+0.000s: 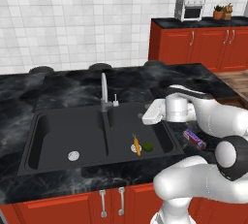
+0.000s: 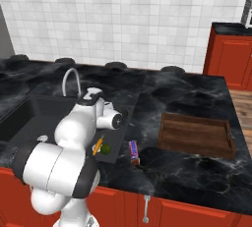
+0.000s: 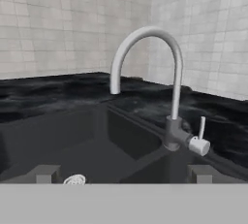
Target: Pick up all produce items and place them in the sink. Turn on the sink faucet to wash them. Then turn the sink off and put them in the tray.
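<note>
Two grey finger tips [image 3: 123, 174] rise at the bottom of the hand view, jaws spread wide apart and holding nothing, aimed at the slim silver-grey gooseneck faucet [image 3: 167, 72] in the centre of the frame. Its small side lever handle [image 3: 201, 133] stands upright at centre right, just beside the faucet's base.

In the left base view, the white arm's gripper [image 1: 147, 115] hovers right of centre, over the right basin of the large matte black double-basin sink [image 1: 48, 121]. One small slim orange carrot with a green top [image 1: 137, 145] and one small round green lime [image 1: 147, 146] lie side by side on that basin's floor, near the front wall, so both produce items appear to be in place for washing.

The lever looks rigid, thin and smooth; a push from one finger against its upper end should do better than a pinch. The carrot is probably stiff and light, best taken across its middle. The lime is likely to roll and slip, so it wants a centred grip.

On the dark marbled surface, at lower centre of the right base view, lies one purple-red wrapped packet [image 2: 134, 152]; one dark brown wooden rectangular tray [image 2: 197, 135] sits right of centre, well apart from the sink.
</note>
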